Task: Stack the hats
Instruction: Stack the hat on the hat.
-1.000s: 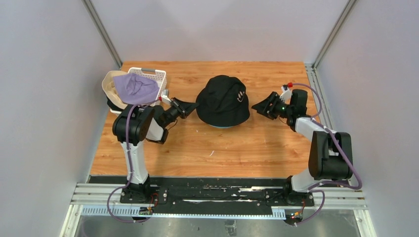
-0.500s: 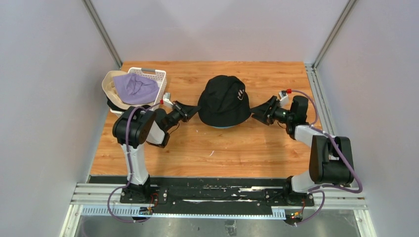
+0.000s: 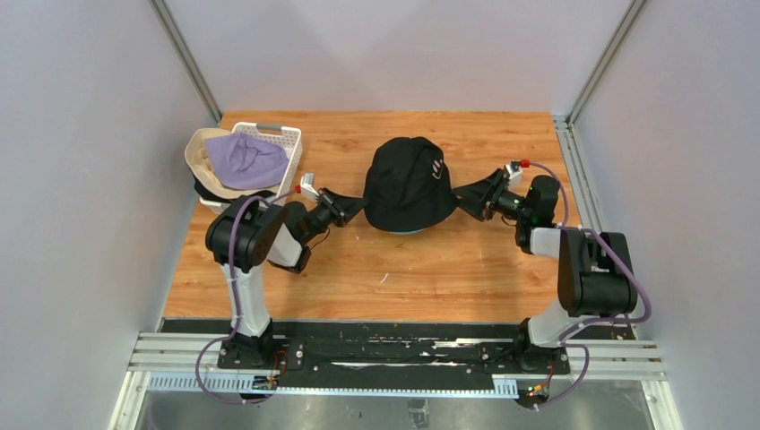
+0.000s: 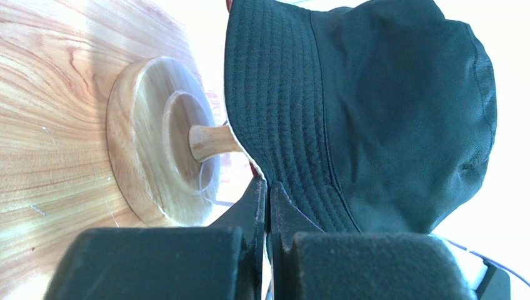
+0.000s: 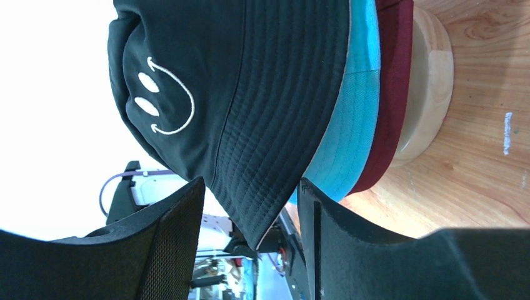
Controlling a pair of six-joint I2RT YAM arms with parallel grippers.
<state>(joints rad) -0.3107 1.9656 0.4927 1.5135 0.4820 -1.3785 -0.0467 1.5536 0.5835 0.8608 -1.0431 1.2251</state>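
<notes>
Centrally on the wooden table (image 3: 358,269): black smiley hat (image 3: 408,184), topmost of a stack on the wooden stand (image 4: 147,156), over the teal hat (image 5: 356,106) and, lowest, the maroon hat (image 5: 392,87). Brims nested, with a teal edge below the black and a maroon edge below the teal. Round stand base flat on the table, with a thin stem rising under the hats.

Left gripper (image 3: 358,208), at the left side of the stack: jaws pressed together, pinching the stitched brim of the black smiley hat. Brim edge caught between the fingertips in the left wrist view.

Right gripper (image 3: 461,198), at the right side of the stack: jaws parted wide, with one finger (image 5: 165,244) on each side of the black brim and no clear contact with the fabric. Embroidered white smiley turned toward this gripper.

At far left, well apart from the stack: white basket (image 3: 285,137), with the lavender hat (image 3: 244,159) crumpled on top of the beige hat (image 3: 197,157), both lying over the basket's left part.
</notes>
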